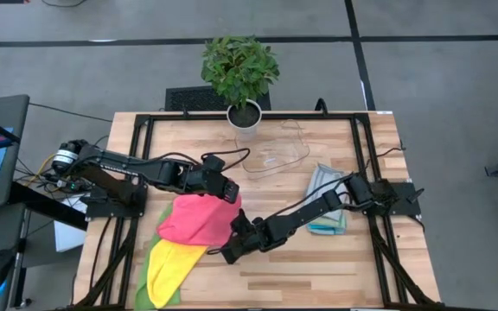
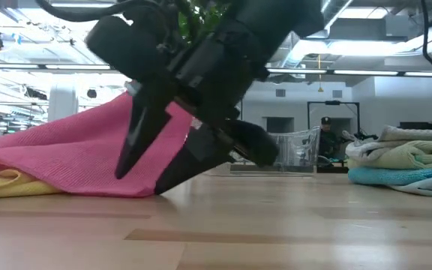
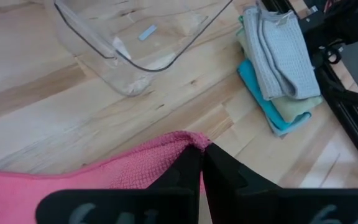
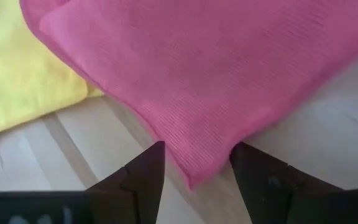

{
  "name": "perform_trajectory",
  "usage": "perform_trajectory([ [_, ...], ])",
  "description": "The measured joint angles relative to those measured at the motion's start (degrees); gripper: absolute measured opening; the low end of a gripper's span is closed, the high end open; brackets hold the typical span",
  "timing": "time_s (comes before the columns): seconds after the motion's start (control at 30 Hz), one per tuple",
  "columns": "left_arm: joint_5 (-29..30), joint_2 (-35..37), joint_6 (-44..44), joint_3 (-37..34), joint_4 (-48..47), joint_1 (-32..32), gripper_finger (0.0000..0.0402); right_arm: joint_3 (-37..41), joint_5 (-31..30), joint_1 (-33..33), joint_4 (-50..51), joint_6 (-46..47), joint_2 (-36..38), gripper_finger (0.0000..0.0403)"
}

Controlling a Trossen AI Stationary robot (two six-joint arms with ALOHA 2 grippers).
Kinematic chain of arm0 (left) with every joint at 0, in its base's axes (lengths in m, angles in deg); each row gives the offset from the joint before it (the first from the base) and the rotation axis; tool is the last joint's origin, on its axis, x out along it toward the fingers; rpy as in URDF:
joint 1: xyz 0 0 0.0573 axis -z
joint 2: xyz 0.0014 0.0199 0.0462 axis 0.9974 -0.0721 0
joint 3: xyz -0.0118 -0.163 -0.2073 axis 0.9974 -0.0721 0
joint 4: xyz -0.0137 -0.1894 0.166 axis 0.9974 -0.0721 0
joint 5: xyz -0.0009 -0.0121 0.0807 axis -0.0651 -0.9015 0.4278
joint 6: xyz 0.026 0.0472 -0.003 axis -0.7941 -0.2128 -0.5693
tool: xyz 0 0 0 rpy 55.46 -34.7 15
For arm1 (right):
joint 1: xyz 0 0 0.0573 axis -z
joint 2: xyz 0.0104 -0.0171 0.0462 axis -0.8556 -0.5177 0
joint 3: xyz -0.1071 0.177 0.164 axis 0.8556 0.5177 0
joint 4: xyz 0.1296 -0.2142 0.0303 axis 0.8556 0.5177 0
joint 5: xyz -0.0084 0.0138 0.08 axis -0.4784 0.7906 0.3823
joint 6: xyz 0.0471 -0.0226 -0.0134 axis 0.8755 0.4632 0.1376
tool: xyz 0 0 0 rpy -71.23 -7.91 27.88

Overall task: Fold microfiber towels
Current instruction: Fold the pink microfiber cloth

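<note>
Pink towel, frame centre-left: light, limp, likely grippy; best taken at corners. Left gripper pinches one corner; right gripper, jaws spread, straddles another.

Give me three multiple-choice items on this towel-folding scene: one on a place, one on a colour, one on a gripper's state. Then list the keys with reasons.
1. Where does the stack of folded towels lie?
A. On the table's right side, by the right arm's base
B. Inside the clear plastic tray
C. Under the potted plant

2. What colour is the towel lying right under the pink towel?
A. Blue
B. Yellow
C. Grey

3. How does the right gripper stand?
A. Shut on the tray
B. Shut on the yellow towel
C. Open, fingers either side of the pink towel's corner

Key:
1 A: the high view shows the stack beside the right arm's base, apart from the clear plastic tray.
2 B: the yellow towel sticks out beneath the pink one.
3 C: the right wrist view shows the fingers apart around the corner, while the left gripper is shut on another corner.
</note>
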Motion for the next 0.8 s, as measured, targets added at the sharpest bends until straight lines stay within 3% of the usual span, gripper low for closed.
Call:
perform_trajectory([
  [0.23,-0.2,0.0,0.3,0.0,0.1,-0.3,0.0001,-5.6,2.5,0.6,5.0,-1.4,-3.6,0.0176],
  [0.5,-0.3,0.0,0.3,0.0,0.3,-0.3,0.0001,-5.7,2.7,0.2,9.0,-7.3,-2.5,0.0017],
  [0.63,-2.7,0.0,0.3,1.0,0.5,-0.3,0.0001,-4.9,2.0,-1.5,20.1,-8.8,2.3,0.0013],
  [0.8,-4.8,0.0,-3.6,6.7,-1.3,-0.2,0.0001,-5.4,-7.1,-6.2,37.1,-7.1,15.8,0.0008],
])
